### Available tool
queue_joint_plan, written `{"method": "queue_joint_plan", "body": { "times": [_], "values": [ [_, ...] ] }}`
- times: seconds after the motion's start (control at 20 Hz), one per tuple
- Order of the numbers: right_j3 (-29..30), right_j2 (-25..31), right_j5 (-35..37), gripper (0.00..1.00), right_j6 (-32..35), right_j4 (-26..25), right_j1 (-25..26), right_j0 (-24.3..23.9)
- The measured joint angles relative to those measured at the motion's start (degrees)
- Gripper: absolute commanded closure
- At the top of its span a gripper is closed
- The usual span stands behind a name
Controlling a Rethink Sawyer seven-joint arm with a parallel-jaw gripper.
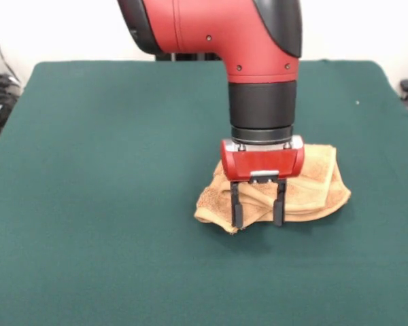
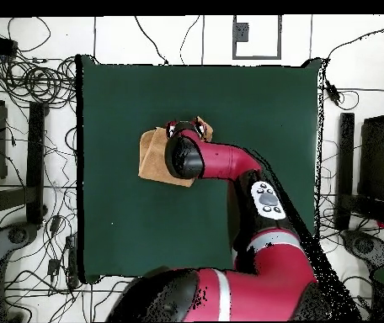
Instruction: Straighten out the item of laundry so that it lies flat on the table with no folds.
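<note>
Even, bright, diffuse light — no hard glare. A soft, faint shadow lies on the green surface point(image 1: 88, 204) just under the towel point(image 1: 319, 183) and arm point(image 1: 258, 68). The front view is reasonably crisp; the white wall behind is near washed out.

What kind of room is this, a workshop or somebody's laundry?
Most likely a robotics lab. A large red and black robot arm works over a dark green felt-covered table holding only a crumpled orange-tan terry towel, and cables sprawl across the floor around it.
</note>
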Motion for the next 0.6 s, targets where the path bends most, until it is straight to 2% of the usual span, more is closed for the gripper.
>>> {"method": "queue_joint_plan", "body": {
  "times": [0.15,0.6],
  "values": [
    [-0.9,-4.1,0.0,0.0,0.0,1.1,0.0,3.5],
    [-2.6,-8.6,0.0,0.0,0.0,3.8,0.1,7.3]
  ]
}}
